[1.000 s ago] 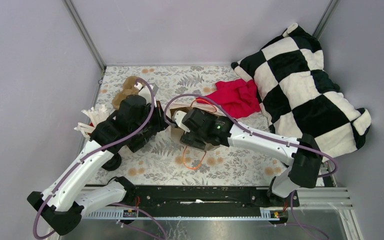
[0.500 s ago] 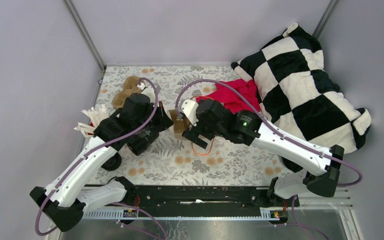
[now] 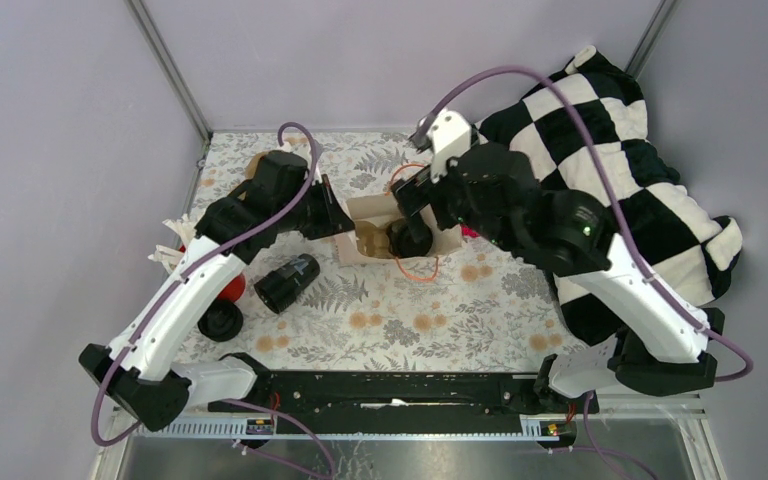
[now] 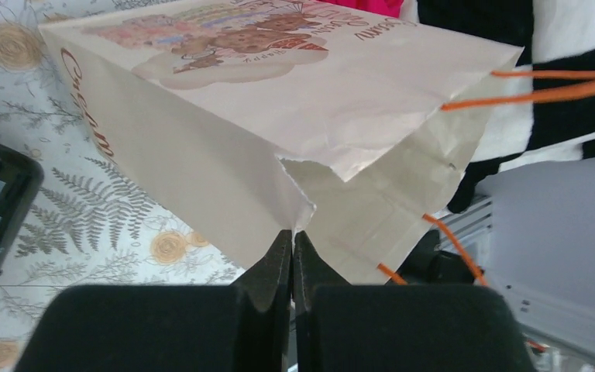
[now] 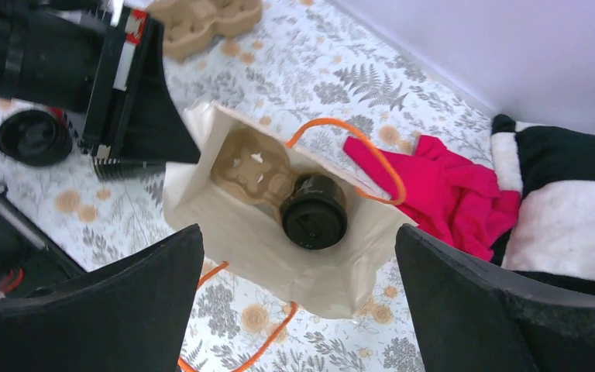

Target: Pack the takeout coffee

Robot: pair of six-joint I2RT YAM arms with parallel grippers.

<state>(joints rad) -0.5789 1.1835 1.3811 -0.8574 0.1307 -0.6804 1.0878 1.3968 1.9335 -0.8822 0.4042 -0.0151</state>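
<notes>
The takeout coffee (image 3: 410, 238), a black cup with a round black lid (image 5: 314, 211), stands upright inside the open paper bag (image 3: 440, 240) beside a brown cardboard tray (image 5: 252, 167). My left gripper (image 3: 340, 222) is shut on the bag's left rim; in the left wrist view the fingertips (image 4: 293, 232) pinch the paper edge of the bag (image 4: 279, 116). Directly above the bag's mouth hangs my right gripper (image 3: 422, 205), wide open (image 5: 300, 232) with nothing between its fingers. The bag's orange handles (image 5: 372, 155) hang loose.
A second black cup (image 3: 285, 283) lies on its side on the floral cloth, a loose black lid (image 3: 222, 320) near it. White straws (image 3: 182, 238) sit at the left edge. A spare cardboard tray (image 5: 201, 19) lies at the back left, a red cloth (image 5: 441, 182) and checkered pillow (image 3: 600, 170) to the right.
My right arm has lifted up and back off the bag, with the cup standing inside. The left gripper has moved back with the bag's rim, so the bag's mouth now faces up.
</notes>
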